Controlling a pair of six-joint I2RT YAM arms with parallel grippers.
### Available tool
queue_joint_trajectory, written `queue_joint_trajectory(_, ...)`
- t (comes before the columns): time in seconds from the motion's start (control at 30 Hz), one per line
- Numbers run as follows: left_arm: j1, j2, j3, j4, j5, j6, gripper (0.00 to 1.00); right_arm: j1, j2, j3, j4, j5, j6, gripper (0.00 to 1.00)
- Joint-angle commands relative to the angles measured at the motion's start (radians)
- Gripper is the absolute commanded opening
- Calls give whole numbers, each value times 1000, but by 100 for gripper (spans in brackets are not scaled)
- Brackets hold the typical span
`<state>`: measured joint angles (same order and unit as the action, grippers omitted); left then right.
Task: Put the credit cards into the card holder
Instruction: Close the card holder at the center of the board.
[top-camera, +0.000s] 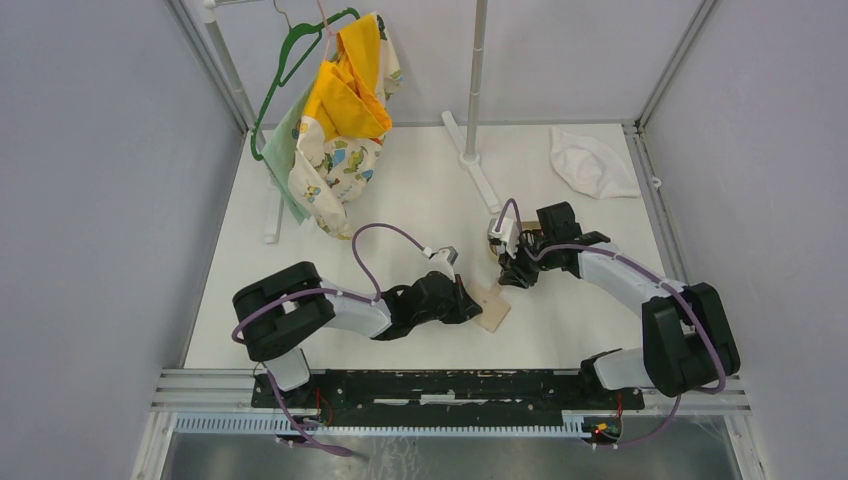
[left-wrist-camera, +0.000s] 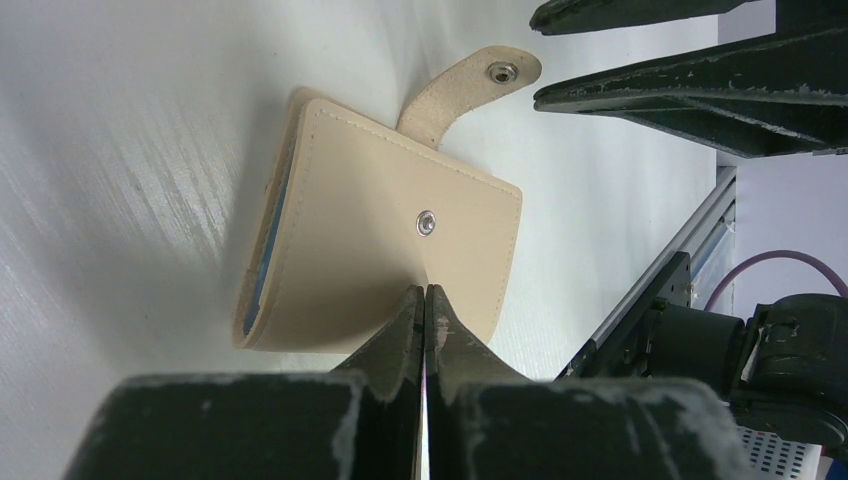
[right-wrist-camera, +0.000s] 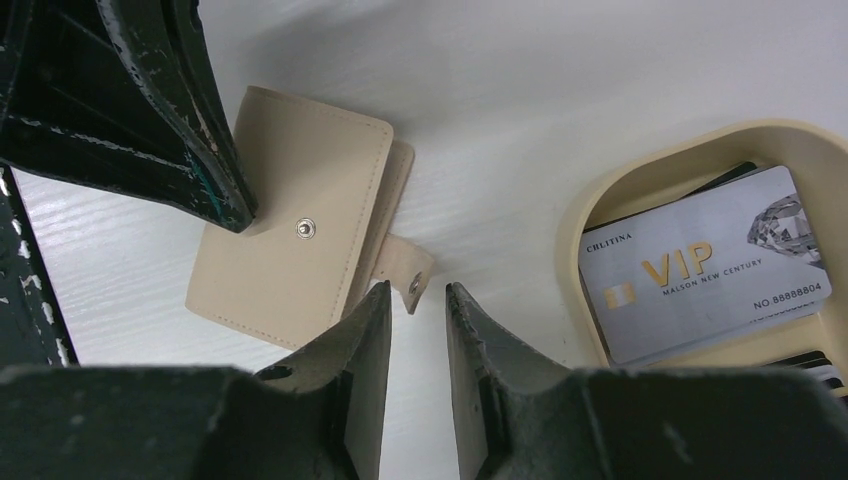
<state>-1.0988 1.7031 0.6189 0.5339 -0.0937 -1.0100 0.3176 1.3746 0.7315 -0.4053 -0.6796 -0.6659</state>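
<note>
The card holder (right-wrist-camera: 290, 250) lies folded on the table (right-wrist-camera: 520, 80), its snap tab (right-wrist-camera: 410, 272) loose. The left hand (left-wrist-camera: 425, 295), fingers (left-wrist-camera: 398, 345) pressed together, touches its cover. The right hand (right-wrist-camera: 415, 300) is partly spread astride the tab, seemingly gripping nothing. The credit cards (right-wrist-camera: 700, 265) (a silver VIP one on top) sit in the tan tray (right-wrist-camera: 640, 150).

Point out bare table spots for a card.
Free: between hanging yellow clothes and white pole foot; also right of the flat tan leather card holder, toward the table's near edge. Crowded: from card holder to tan oval tray.
</note>
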Motion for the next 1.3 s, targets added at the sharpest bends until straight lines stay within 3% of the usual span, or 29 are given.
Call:
queue_joint_trajectory(0.0, 4, 12, -2, 47, 9, 34, 2, -4, 10, 19, 30, -34, 26, 31)
queue_joint_trajectory(0.13, 3, 14, -1, 47, 11, 34, 2, -5, 8, 18, 31, -34, 28, 17)
queue_joint_trajectory(0.27, 3, 16, -3, 48, 10, 33, 2, -4, 10, 19, 29, -29, 30, 10)
queue_joint_trajectory(0.37, 3, 13, -2, 48, 9, 33, 2, -3, 18, 22, 25, -28, 33, 10)
queue_joint_trajectory(0.5, 2, 14, -1, 48, 9, 34, 2, -3, 24, 23, 23, -21, 35, 18)
queue_joint_trajectory(0.9, 2, 16, -1, 48, 10, 34, 2, -4, 38, 24, 28, -26, 41, 16)
queue_joint_trajectory(1.27, 5, -2, 2, 36, 6, 39, 2, -4, -18, 6, 65, -19, 50, 0)
